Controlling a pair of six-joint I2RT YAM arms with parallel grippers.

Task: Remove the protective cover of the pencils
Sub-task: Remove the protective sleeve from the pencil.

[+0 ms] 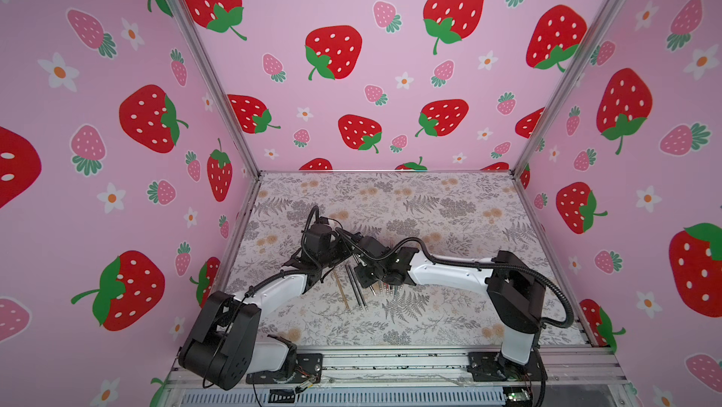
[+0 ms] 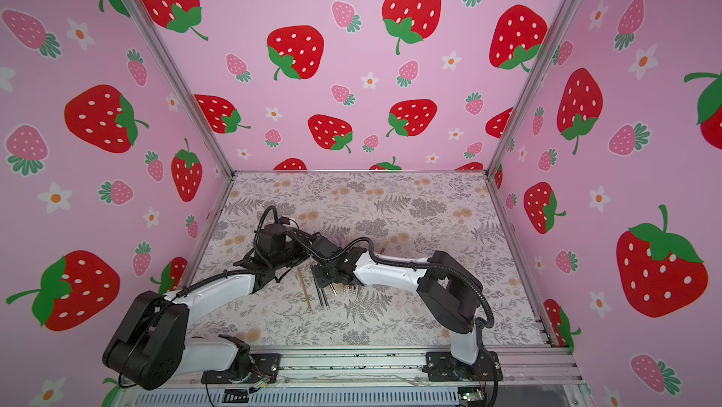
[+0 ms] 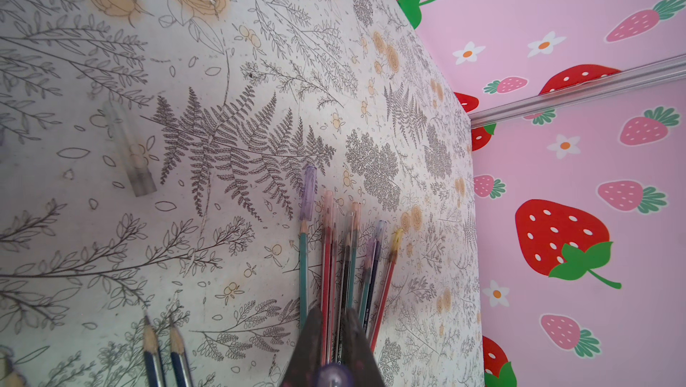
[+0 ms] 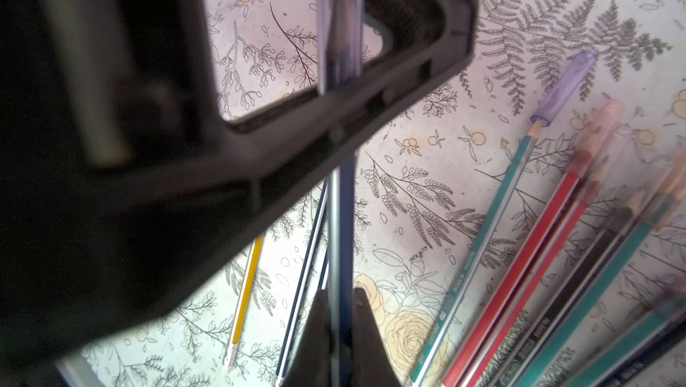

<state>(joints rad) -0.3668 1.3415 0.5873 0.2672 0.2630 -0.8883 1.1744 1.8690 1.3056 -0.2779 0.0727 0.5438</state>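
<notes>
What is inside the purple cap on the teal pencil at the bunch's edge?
The teal pencil pokes its sharpened end into the purple cap; bare wood shows at its mouth. The lead point cannot be made out through the tinted plastic.

Enclosure walls (image 1: 273, 26): pink ground, printed with large red strawberries bearing white seeds and green leaves, smaller pale-pink strawberries with teal-green leaves, and white flowers with orange centres.

Table surface (image 1: 449, 198): off-white, covered with grey line-drawn ferns and sprigs plus tan roses.

Arms (image 1: 441, 272): white links, black joints and cabling.

Pencils (image 3: 345, 270): teal, red and black barrels with pale stripes; one yellow pencil (image 4: 247, 285) with white edging; several dark blue pencils (image 4: 341, 218).

Covers (image 3: 309, 192) — translucent: violet, pink, and a yellow cover (image 3: 396, 238); a violet-tinted cover (image 4: 339, 25) on one of the dark blue pencils — hue probably violet, though the view is blurred.

Exposed tips (image 3: 148, 335): bare pale wood.
</notes>
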